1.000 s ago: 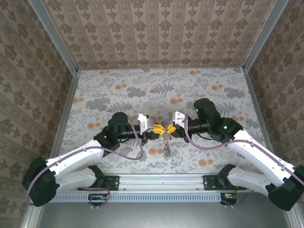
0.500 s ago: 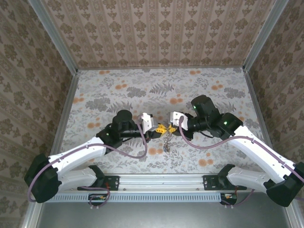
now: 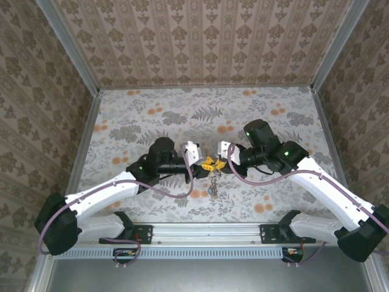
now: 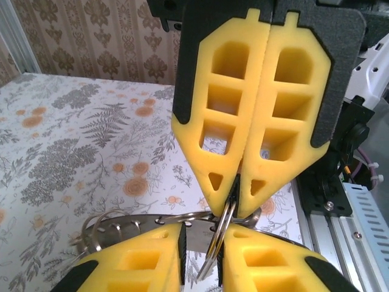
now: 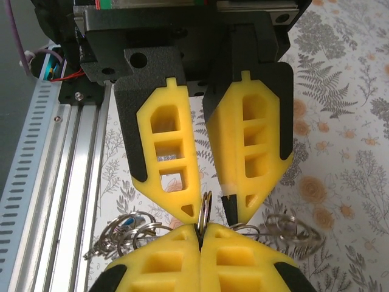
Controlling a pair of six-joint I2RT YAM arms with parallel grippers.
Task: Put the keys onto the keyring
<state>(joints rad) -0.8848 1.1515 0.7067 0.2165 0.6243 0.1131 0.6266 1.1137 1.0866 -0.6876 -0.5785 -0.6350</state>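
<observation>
Mid-air over surface [image 3: 152, 115]: right claw [image 4: 237, 204] pinches keyring [image 4: 217, 244]; left claw [image 5: 214, 214] narrowly parted; threading looks unfinished.

no readable text anywhere tbh, no labels, no brand marks, no numbers, nothing legible in any view

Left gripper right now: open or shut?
Open. In the right wrist view the left gripper has its fingertips apart, with the keyring edge-on between them.
</observation>
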